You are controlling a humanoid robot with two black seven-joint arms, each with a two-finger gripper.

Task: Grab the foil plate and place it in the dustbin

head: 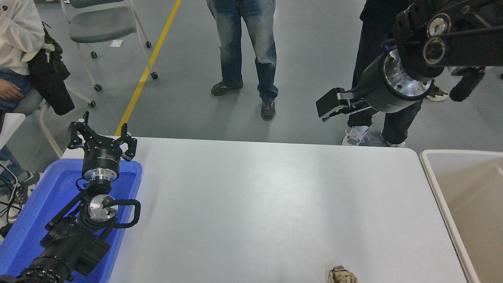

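The foil plate is not in view anywhere on the table. The dustbin (427, 159), a cream bin with a tan inside, stands at the table's right edge; what shows of its inside is bare. My right gripper (324, 110) hangs high in the air above the table's right part, pointing mostly down and somewhat left, with nothing visible in it. It is seen side-on. My left gripper (102, 135) is parked at the lower left, open and empty, over the far end of a blue tray.
A blue plastic tray (33, 214) lies under the left arm. A small crumpled tan paper ball (342, 275) sits at the table's front edge. Two people stand beyond the far edge, one in jeans (245, 51), one in dark trousers (395, 125). A seated person (15, 39) and a chair (102, 23) are at the far left.
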